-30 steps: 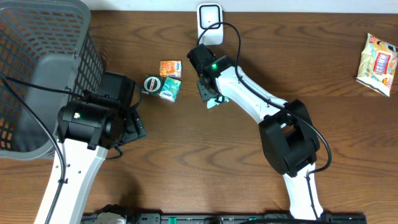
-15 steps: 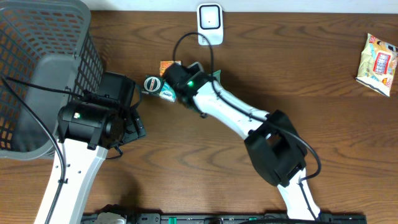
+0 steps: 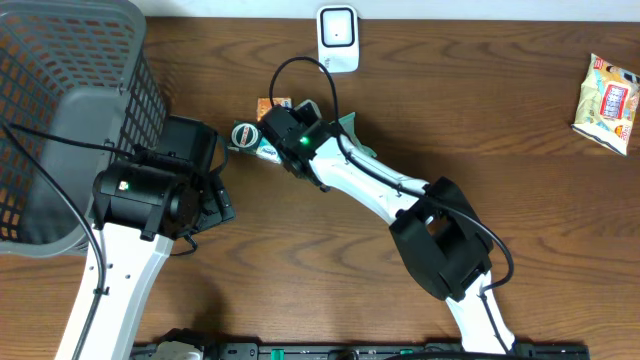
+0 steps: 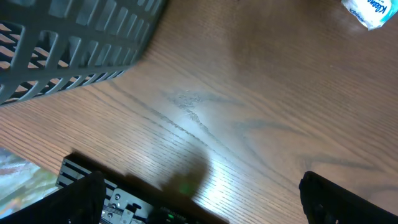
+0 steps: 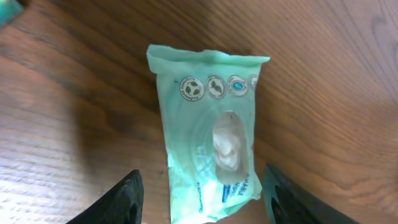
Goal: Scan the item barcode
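you are holding the right gripper spread astride the wipes pack; the left gripper is gaping wide.

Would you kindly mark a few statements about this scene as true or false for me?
1. The grey basket sits on the left arm's side of the table. True.
2. The left gripper holds the wipes pack. False: it is open and empty over bare wood.
3. The wipes pack lies flat between the open fingers of the right gripper. True.
4. The white scanner stands right beside the snack bag. False: the scanner is at the middle of the far edge, and the bag lies far off to the right.
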